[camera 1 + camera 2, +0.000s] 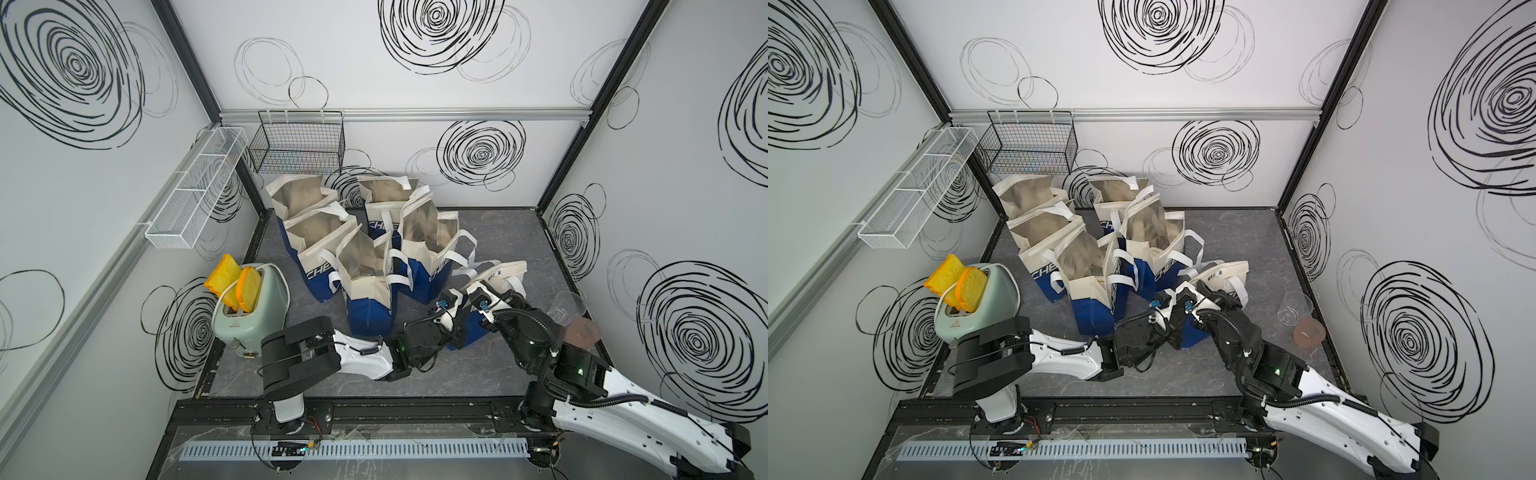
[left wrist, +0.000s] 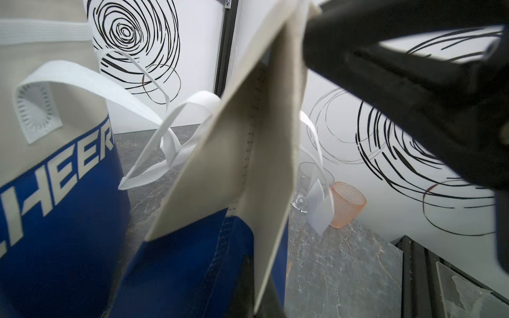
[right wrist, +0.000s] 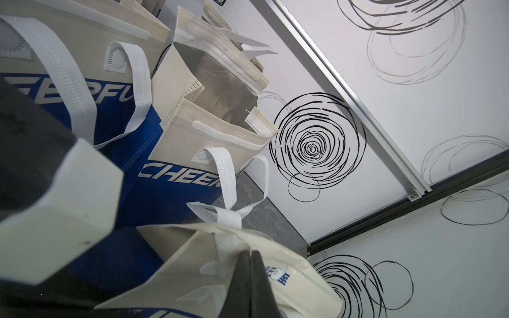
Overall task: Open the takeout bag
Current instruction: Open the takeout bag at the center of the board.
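Pinched tight on the cream top of the closed takeout bag [image 1: 505,272], side by side: left gripper [image 1: 453,301] and right gripper [image 1: 482,293], each with fabric between shut jaws. Standing upright near the pink cup [image 1: 585,332], on its side away from the wall. Step in hand, by the look of it: top seam gripped, mouth not yet parted. Called for next: drawing the two grips apart evenly, without toppling the bag toward the cup. Farther back from the cup, five open bags [image 1: 365,257] of the same kind, already gaping.

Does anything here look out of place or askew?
A white cord lies draped over the toaster top, between two toast slices leaning out. The closed takeout bag tilts, while the other bags stand open.
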Controlling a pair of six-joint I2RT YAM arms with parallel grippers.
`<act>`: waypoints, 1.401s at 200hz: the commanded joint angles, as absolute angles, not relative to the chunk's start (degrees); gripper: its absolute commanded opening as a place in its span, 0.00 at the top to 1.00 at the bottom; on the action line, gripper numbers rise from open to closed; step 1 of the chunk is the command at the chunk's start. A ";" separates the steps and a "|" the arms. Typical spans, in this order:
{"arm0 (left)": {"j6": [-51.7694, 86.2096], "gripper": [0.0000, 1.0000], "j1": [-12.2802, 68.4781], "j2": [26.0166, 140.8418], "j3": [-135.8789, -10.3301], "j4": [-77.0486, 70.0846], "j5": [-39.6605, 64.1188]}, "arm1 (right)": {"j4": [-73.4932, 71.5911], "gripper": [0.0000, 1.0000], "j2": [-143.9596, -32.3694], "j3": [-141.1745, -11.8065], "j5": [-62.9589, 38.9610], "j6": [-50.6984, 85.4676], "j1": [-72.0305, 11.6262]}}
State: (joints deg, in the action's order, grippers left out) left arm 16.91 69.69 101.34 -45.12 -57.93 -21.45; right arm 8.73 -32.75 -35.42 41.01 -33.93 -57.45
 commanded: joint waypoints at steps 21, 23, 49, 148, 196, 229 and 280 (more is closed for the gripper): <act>18.37 1.00 71.00 102.68 -40.63 -52.61 -25.26 | 2.14 1.00 -33.87 -41.93 41.88 -38.48 -49.40; 18.37 1.00 70.99 102.66 -40.55 -52.57 -25.34 | 2.12 1.00 -34.02 -42.12 41.50 -38.60 -49.07; 18.47 1.00 71.55 102.57 -40.08 -52.04 -26.10 | 2.07 1.00 -36.31 -44.67 39.86 -39.55 -46.47; 18.58 1.00 72.89 103.28 -40.48 -51.11 -28.28 | 18.28 1.00 -45.74 -62.28 31.15 -32.28 -44.54; 18.03 1.00 73.10 103.58 -42.86 -49.95 -29.04 | 32.05 0.59 -39.30 -61.40 17.20 -16.73 -44.98; 17.66 1.00 73.13 103.97 -44.37 -49.49 -29.05 | 33.97 0.61 -31.00 -53.25 14.92 -19.55 -45.15; 16.71 1.00 73.10 104.68 -46.40 -48.83 -29.17 | 29.00 0.53 -26.26 -43.45 14.82 -28.90 -45.18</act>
State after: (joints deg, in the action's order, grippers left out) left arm 17.89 72.86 102.65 -45.78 -54.35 -28.99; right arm 31.40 -27.73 -46.11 15.88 -24.40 -44.82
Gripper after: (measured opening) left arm 0.049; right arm 0.459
